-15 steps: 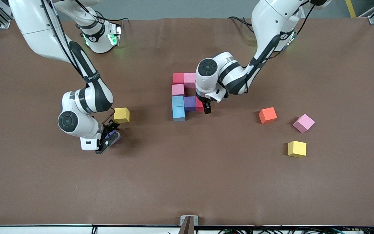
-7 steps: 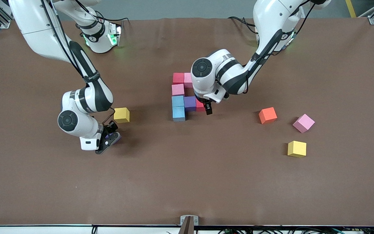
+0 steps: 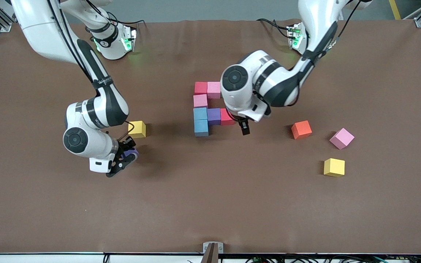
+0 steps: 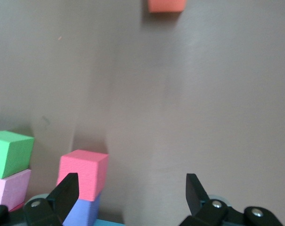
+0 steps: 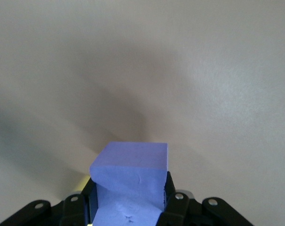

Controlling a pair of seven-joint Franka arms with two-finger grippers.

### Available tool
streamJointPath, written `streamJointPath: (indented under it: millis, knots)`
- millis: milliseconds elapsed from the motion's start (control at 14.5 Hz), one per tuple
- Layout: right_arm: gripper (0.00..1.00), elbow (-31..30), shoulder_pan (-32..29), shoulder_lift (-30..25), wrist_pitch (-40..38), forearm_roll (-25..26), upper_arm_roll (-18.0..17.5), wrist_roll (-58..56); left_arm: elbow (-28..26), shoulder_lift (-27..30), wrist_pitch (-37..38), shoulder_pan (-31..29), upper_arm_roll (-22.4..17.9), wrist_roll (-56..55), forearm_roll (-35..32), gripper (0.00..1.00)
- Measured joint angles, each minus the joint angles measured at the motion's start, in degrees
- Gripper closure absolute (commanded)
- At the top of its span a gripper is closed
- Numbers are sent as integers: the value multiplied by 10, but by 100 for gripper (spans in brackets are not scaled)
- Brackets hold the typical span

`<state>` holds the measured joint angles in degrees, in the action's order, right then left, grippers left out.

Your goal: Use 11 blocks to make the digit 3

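Brown matte desk (image 3: 210,204) carries the unfinished digit 3 (image 3: 209,108), a cluster of red, pink, light blue and purple blocks near its middle. Just beside that cluster, toward the left arm's end, the left tool (image 3: 245,128) hangs with fingers spread and empty. Well apart toward the right arm's end, the right tool (image 3: 125,157) is clenched on a purple block (image 5: 131,174), near a yellow block (image 3: 137,129)

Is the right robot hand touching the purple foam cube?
Touching. The right wrist view shows the right gripper shut on the purple foam cube, its fingers pressed against both sides.
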<state>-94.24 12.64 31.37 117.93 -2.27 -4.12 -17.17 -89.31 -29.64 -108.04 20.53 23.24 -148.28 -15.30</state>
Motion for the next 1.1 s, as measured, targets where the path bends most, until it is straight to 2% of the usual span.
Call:
streamJointPath:
  millis: [275,550,825,1101]
  knots:
    - [78,60,75,21,-13,-4,-3,203,25,0,15,-61,0,180,2,0]
    - [78,117,144,86,-3,-13,-3,384,26,-1,15,-116,-4,371,2,0]
    - [78,185,178,150,18,-18,-3,486,27,-11,15,-190,-5,547,2,0]
    - [78,209,194,181,42,-26,-3,513,27,-27,15,-236,-7,719,-13,2]
